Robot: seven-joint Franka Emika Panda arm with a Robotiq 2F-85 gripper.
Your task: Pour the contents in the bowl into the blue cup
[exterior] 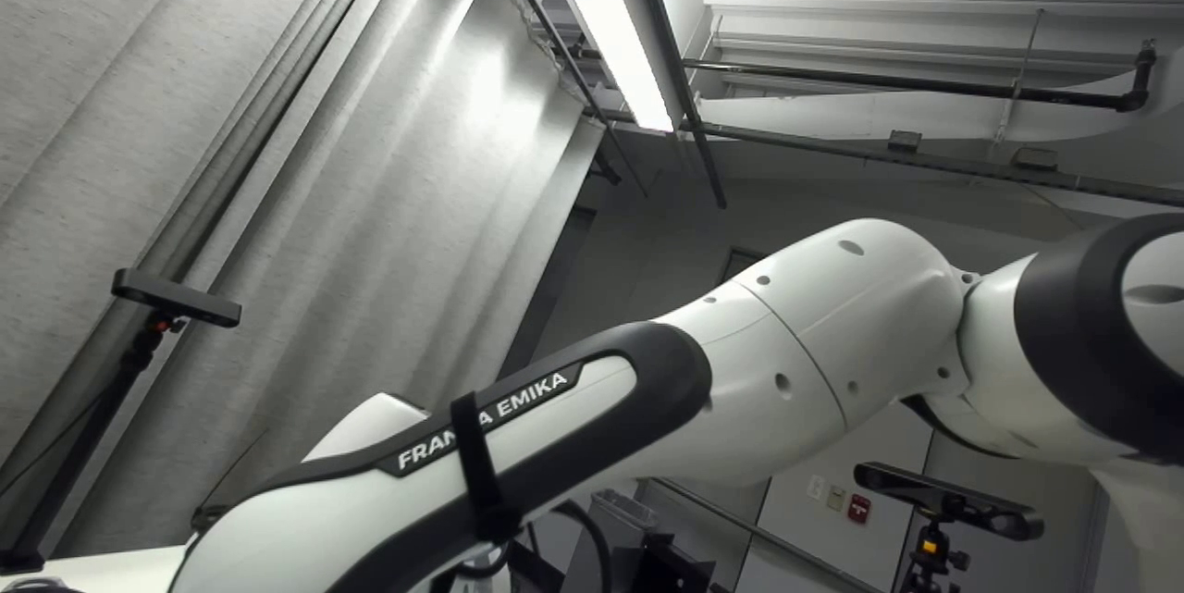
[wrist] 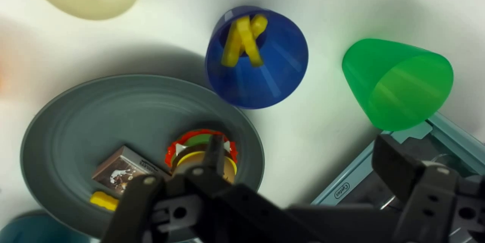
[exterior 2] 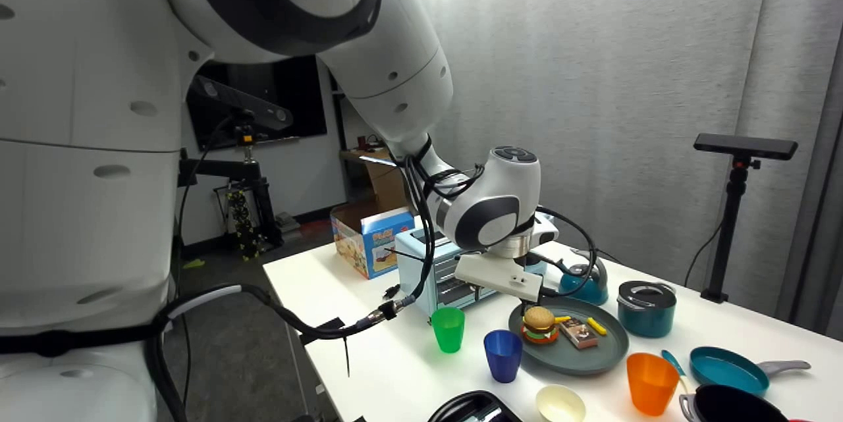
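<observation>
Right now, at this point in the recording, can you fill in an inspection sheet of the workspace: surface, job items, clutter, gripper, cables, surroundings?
Surface: white table, cropped at the frame edge.
Job items: blue cup upright, yellow pieces inside; cream bowl apart from it, no contents seen in the visible part.
Clutter: gray plate with toy burger, small box and yellow sticks; green cup; orange cup; teal pan; light-blue appliance.
Gripper: open, nothing seen held.
Cables: black, running along the arm.
Surroundings: gray curtain, stand-mounted camera, ceiling light.
</observation>
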